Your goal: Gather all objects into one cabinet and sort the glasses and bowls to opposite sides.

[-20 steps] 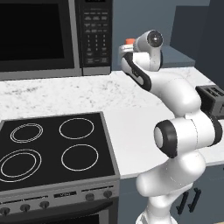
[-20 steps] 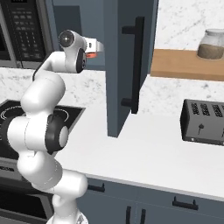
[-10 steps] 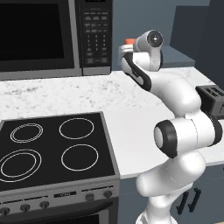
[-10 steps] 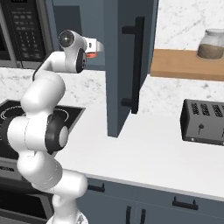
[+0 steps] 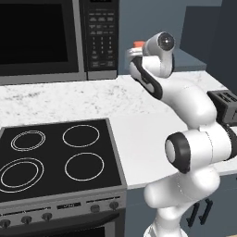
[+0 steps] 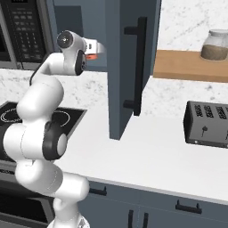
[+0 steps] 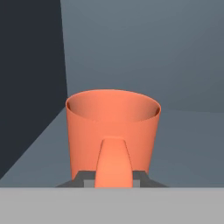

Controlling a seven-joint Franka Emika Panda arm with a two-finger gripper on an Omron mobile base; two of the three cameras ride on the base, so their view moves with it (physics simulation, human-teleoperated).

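My gripper (image 7: 113, 177) is shut on the orange cup (image 7: 113, 122), one of the glasses. The cup stands upright, close in front of the hand, over the grey floor of the cabinet (image 7: 175, 57), with a dark side wall on the left. In the right base view the hand and gripper (image 6: 99, 48) reach toward the open cabinet beside its door (image 6: 120, 89), which has a long black handle (image 6: 140, 67). A bit of the orange cup (image 6: 91, 56) shows under the hand. In the left base view the orange cup (image 5: 138, 44) peeks out beside the wrist. The bowls are out of view.
A black microwave (image 5: 55, 37) hangs over the stove (image 5: 55, 157) on the left. A black toaster (image 6: 207, 124) sits on the white counter (image 6: 147, 156) at the right. Above it a wooden shelf (image 6: 187, 67) carries a jar (image 6: 214, 44).
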